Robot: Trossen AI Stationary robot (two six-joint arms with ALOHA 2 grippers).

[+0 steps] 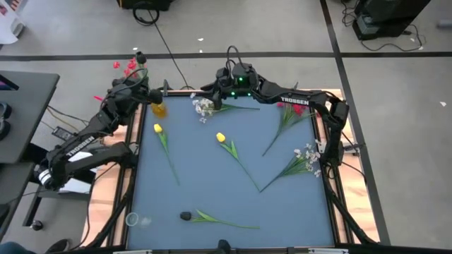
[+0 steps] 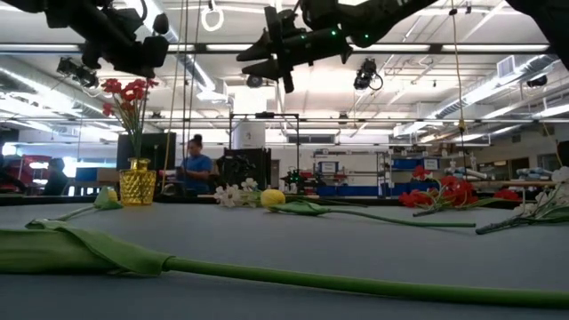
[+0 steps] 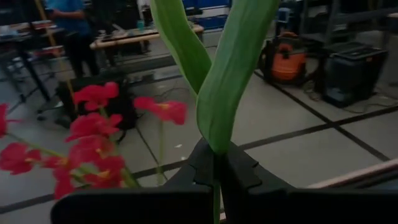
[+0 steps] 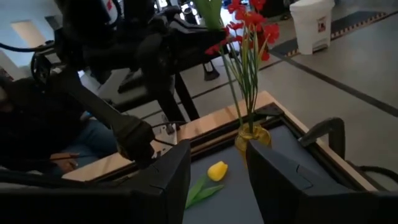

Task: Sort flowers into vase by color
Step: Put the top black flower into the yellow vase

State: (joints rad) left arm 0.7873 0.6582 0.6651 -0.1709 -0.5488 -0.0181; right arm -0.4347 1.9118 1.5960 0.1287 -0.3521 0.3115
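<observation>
Lying on the mat (image 1: 212, 180): 2 yellow tulips (image 1: 221, 137), 2 white sprays (image 1: 204, 107).

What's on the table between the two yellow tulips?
Nothing: in the high view, only bare blue mat lies between the left yellow tulip and the middle yellow tulip. The white spray lies farther back, outside that stretch.

A blue-grey table (image 1: 212, 190) with a wooden rim is carrying a yellow vase (image 1: 159, 109) at its far left corner (red flowers (image 1: 127, 67) standing in it). Lying flat on it are two yellow tulips (image 1: 157, 128) (image 1: 221, 137), two white sprays (image 1: 204, 107) (image 1: 308, 155), a red stem (image 1: 293, 111) and a dark-headed stem (image 1: 186, 216).
</observation>
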